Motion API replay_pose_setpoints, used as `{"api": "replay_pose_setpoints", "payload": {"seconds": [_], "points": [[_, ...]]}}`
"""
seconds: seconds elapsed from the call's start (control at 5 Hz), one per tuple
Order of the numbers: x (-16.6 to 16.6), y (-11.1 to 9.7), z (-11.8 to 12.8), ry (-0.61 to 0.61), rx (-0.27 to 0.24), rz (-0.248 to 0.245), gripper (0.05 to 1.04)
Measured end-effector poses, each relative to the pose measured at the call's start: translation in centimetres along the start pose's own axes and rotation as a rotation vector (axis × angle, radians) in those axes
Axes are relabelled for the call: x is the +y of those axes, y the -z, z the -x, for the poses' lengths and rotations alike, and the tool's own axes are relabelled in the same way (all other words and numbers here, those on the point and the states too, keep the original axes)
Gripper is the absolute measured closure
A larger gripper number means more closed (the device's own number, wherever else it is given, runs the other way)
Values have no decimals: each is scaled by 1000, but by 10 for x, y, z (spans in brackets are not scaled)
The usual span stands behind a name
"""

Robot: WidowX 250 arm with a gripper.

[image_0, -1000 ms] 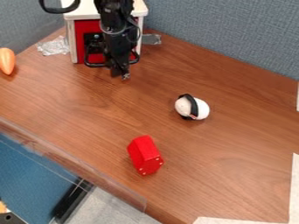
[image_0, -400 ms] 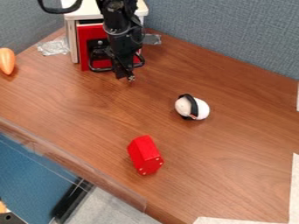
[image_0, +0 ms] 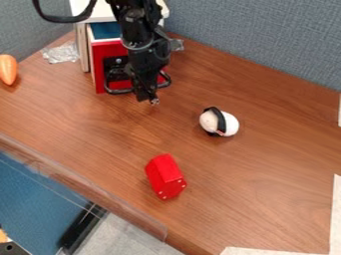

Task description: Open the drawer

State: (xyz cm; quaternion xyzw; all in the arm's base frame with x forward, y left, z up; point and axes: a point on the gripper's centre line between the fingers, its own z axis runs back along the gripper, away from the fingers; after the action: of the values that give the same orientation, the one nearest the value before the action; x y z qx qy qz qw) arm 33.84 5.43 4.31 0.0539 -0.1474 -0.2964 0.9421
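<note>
One red block (image_0: 162,172) lies nearest us; beyond it sits a white ball (image_0: 231,123). Farther off, the gripper (image_0: 148,101) hangs by the handle (image_0: 118,91), nearly closed. Behind, the drawer (image_0: 100,59) juts from its cabinet (image_0: 101,12), partly open. We judge a crooked pull could jam it, and lifting too early could lose the handle.

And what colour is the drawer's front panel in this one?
The drawer's front panel is red, seen in the camera view beside the black arm.
</note>
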Motion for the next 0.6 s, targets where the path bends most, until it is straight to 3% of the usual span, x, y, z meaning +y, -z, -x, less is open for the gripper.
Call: {"api": "replay_pose_setpoints", "payload": {"seconds": [0.6], "points": [[-30,-8,11,56,-2,9,954]]}}
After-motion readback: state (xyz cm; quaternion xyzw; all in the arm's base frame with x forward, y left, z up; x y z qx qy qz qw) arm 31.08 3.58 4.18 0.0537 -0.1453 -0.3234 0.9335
